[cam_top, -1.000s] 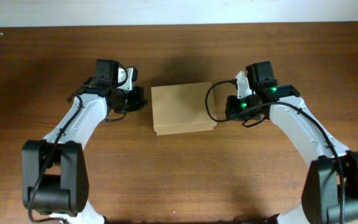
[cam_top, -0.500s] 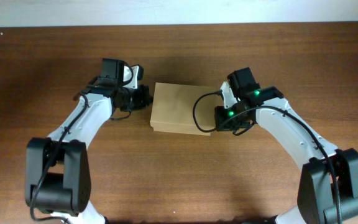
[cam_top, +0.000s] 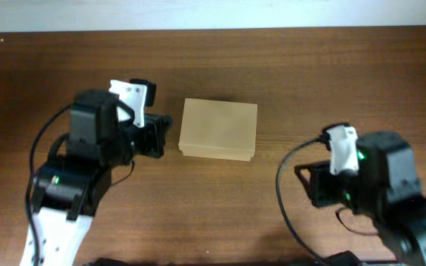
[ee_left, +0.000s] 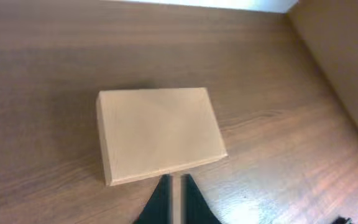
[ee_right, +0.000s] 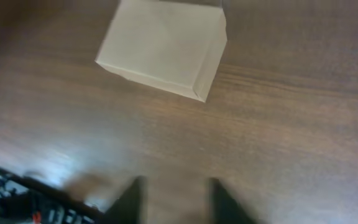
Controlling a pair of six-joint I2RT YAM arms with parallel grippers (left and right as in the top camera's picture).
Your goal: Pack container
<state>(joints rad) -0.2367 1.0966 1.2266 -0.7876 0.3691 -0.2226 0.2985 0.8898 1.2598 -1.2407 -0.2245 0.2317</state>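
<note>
Dark wood counter carries a plain cardboard box, lid shut flat, lying mid-counter toward the far edge, its long axis running left to right; the left gripper sits just beside the box's left short side, narrowed to a slit and holding nothing; the right gripper hangs well apart toward the near right corner, partly open, blurred, empty; the left arm is nearer, so it seems better placed for the flap; no label, brand or writing shows.

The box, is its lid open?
No, the box is closed flat on top in the overhead view, so nothing inside it shows.
</note>
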